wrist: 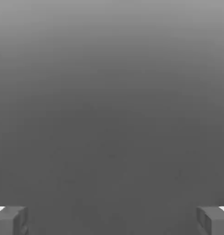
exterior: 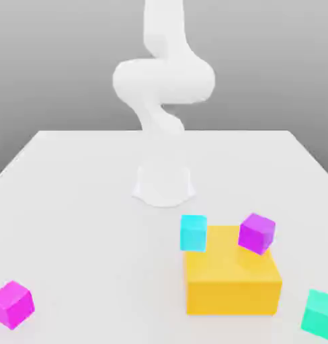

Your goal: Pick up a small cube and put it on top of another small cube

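**At the desk's near corner, the pink cube waits far from the arm**

On the desk (exterior: 72,175), the small cube (exterior: 12,304) lies well apart from the yellow block (exterior: 232,279), off toward the exterior view's left and close to the near edge. It is bright magenta-pink, turned a little so that a corner faces the camera, and it has no long axis to favour. The arm (exterior: 163,87) rises from its base beyond the yellow block, folded high, so the cube probably calls for a long reach outward and down.

In the hand view the claw (wrist: 112,221) stands wide apart, its two grey fingertips (wrist: 10,220) at opposite sides of the picture with nothing between them, facing plain grey backdrop.

A violet-purple cube (exterior: 257,233) sits on the yellow block's top, a cyan cube (exterior: 193,232) also sits there, at its far left corner, and a teal cube (exterior: 320,314) lies near it toward the exterior view's right. Around the small cube there is open room; the nearby desk edge is the one risk I judge.
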Tool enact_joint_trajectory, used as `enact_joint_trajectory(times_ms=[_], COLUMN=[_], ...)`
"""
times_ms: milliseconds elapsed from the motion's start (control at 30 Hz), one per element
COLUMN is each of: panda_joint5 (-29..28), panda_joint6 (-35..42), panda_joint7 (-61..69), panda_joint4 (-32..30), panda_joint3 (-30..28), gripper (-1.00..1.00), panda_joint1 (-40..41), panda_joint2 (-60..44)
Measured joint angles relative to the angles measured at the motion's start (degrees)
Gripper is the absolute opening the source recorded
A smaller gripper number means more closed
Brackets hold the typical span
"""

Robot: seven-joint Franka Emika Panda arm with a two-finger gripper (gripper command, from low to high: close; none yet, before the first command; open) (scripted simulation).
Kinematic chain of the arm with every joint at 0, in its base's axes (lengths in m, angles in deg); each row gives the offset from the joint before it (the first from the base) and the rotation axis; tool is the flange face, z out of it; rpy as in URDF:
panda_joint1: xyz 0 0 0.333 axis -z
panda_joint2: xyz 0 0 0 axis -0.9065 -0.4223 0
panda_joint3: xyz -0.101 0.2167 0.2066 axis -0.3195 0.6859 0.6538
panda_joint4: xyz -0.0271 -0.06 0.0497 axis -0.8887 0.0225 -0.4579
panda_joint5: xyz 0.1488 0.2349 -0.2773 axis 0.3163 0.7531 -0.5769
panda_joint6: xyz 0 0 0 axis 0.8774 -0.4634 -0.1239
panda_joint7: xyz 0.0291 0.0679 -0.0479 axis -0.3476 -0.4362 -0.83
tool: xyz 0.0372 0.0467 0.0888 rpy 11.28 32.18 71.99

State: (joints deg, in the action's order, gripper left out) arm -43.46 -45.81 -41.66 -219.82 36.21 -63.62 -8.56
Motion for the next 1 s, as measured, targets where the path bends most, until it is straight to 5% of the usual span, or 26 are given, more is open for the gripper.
enact_joint_trajectory(times_ms=[467,1000], panda_joint5=[-0.3,11.2], panda_joint6=[-9.7,-22.1], panda_joint7=[1.0,10.3], panda_joint4=[-1.3,-1.6], panda_joint3=[-8.3,-10.3], gripper=[0.00,0.00], panda_joint1=[6.9,19.0], panda_joint2=[-29.3,-63.1])
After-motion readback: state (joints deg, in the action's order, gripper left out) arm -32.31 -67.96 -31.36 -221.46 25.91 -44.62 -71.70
